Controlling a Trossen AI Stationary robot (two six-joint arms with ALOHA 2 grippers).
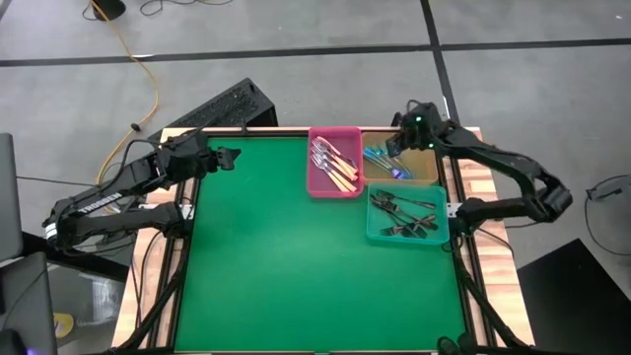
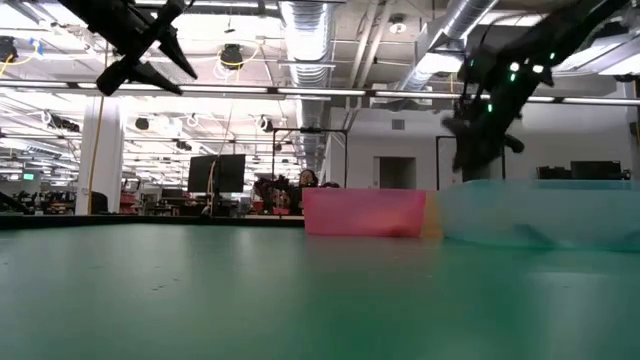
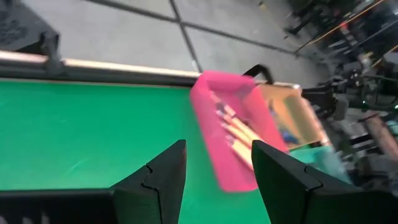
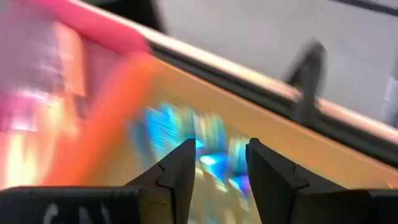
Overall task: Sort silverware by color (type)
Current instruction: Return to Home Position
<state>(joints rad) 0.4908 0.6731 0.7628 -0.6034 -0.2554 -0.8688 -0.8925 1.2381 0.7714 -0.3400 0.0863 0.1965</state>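
While the right end effector (image 1: 396, 146) hangs parted over the orange bin (image 1: 429, 168) (far edge), left end effector (image 1: 233, 156) parted, far-left corner.

Right gripper (image 4: 221, 148) over the orange bin (image 4: 115, 134)
Its two dark fingers (image 4: 180, 171) stand a little apart with nothing between them; past them the shiny blue forks (image 4: 177, 127) lie blurred in the orange bin. The pink bin (image 4: 93, 31) sits just beside it, and beyond both run the table's wooden edge (image 4: 249, 78) and the grey floor (image 4: 249, 25)

Overhead, table-level, wrists; shared pink bin (image 1: 333, 190)
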